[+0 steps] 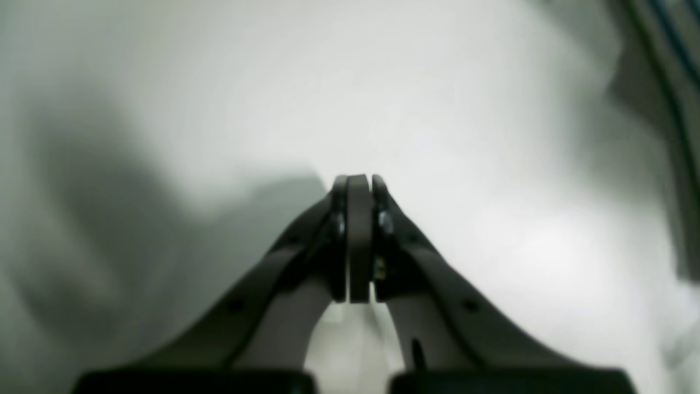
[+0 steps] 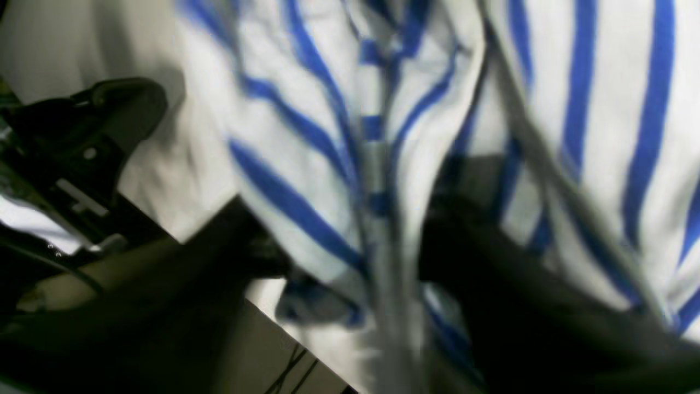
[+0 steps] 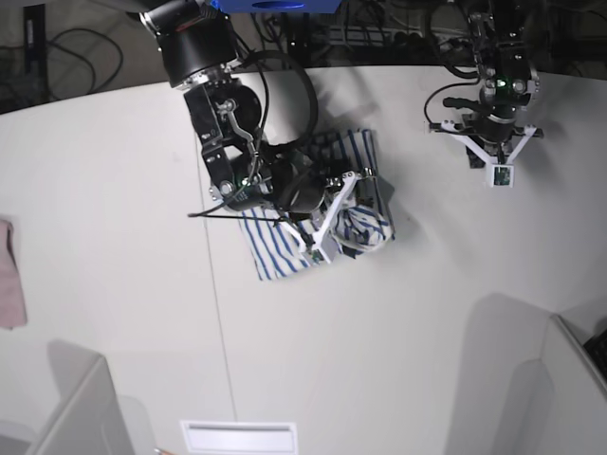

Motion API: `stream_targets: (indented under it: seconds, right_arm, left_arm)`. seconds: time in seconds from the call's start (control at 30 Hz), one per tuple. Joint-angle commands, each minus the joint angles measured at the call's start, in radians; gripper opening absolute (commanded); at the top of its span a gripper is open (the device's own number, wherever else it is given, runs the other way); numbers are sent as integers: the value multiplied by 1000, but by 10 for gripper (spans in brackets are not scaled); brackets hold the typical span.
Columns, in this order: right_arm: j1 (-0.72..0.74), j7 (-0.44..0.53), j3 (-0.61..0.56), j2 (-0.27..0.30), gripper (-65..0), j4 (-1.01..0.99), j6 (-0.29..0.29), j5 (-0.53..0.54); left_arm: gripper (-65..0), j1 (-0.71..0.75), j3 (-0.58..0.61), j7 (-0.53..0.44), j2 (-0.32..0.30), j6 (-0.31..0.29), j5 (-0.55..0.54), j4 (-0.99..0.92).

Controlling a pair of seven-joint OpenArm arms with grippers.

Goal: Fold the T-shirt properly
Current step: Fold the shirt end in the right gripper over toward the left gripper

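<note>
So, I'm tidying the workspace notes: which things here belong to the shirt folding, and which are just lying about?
Part of the job:
- white, blue-striped cloth T-shirt, bunched on the table
- right gripper, at the shirt
- left gripper, shut, away from it

Lying about:
- plain pink cloth, at the table's edge
- white table

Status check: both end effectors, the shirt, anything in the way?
Left end effector shut, empty, moving off the cloth. Right end effector over the shirt, grip unclear. Shirt bunched in a partly folded heap. Nothing blocking it.
</note>
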Motion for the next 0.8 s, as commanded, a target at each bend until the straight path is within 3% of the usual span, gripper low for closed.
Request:
stream_targets:
  seconds: [0.0,0.17,0.33,0.57,0.7,0.77]
  right_arm:
    - [9,22,-1,-12,-263,55,4,20]
    - [6,23,-53,-14,-267,129,4,20]
    - [19,80,-176,-15,-269,42,4,20]
    - [21,141,-381,-15,-269,68,4,20]
    - [15,141,-367,-5,-272,135,4,14]
    - [-7,143,-283,29,-327,155,4,14]
  left_arm:
    - [-650,-4,-27,-9,-2,-21,-8,18]
    - [-650,-29,-125,88,24,-62,-8,27]
    - [-650,-32,-174,91,26,-101,-8,41]
    - [-650,-26,-200,91,38,-102,-8,67]
    - [-650,-13,-200,91,38,-110,-8,67]
    - [-650,-4,-194,91,40,-153,-8,73]
